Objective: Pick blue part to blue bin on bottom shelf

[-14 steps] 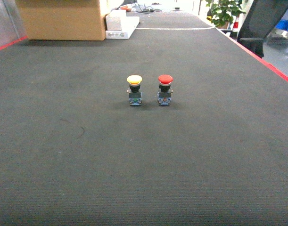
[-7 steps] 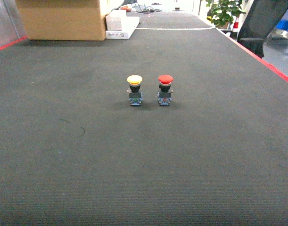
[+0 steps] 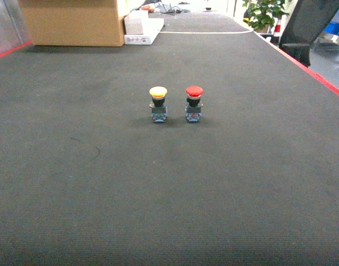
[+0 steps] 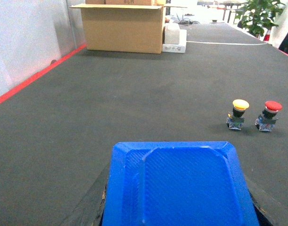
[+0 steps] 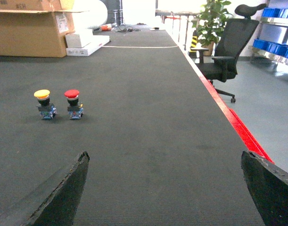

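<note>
**Q:** What is nearest to you?

**A:** In my left wrist view, the blue part [image 4: 177, 186] fills the bottom of the picture. It is a smooth, block-like plastic piece. The left claw [image 4: 176, 181] holds it, with a dark finger [image 4: 89, 207] pressed to each side. In my right wrist view, the right claw [image 5: 165, 157] is spread wide with only the dark desk [image 3: 169, 194] showing between its fingers.

**Q:** And farther out?

**A:** Mid-desk, two push buttons stand upright just beside each other, apart from both claws. The yellow button [image 3: 158, 103] is on the left and the red button [image 3: 194, 103] on the right. At the far end sits a cardboard box [image 3: 72, 22] with a white box [image 3: 142, 27] beside it. Past the desk's red right edge I see an office chair [image 5: 226, 52] and a plant [image 5: 209, 19]. Blue crates [image 5: 275, 47] sit on metal shelving, but I cannot tell which tier.
</note>
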Tool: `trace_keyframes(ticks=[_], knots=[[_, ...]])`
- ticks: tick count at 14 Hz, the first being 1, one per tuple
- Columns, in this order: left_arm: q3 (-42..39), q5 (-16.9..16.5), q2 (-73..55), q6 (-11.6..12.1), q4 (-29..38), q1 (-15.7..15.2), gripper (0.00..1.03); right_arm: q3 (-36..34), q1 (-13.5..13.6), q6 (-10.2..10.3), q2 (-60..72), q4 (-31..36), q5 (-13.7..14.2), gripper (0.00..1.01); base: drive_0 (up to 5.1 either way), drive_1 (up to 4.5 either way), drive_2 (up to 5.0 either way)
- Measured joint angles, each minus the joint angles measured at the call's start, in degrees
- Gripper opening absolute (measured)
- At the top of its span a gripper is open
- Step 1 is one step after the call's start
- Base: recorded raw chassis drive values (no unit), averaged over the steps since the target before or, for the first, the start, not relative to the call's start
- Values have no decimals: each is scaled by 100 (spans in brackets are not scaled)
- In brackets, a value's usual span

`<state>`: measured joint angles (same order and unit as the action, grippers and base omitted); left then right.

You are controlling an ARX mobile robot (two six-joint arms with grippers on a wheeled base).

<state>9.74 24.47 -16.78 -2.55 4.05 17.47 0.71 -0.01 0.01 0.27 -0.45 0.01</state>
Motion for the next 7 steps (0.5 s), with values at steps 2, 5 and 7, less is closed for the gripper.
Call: trace_keyframes(ticks=[2,5,7], knots=[[-4,0,2,0,4,0,44,0,0,0,0,-7,0,98,0,0,0],[-7,33,26,0,-2,0,44,0,0,0,0,37,-4,98,0,0,0],[-7,13,26,0,13,0,44,0,0,0,0,20,-2,98,0,0,0]])
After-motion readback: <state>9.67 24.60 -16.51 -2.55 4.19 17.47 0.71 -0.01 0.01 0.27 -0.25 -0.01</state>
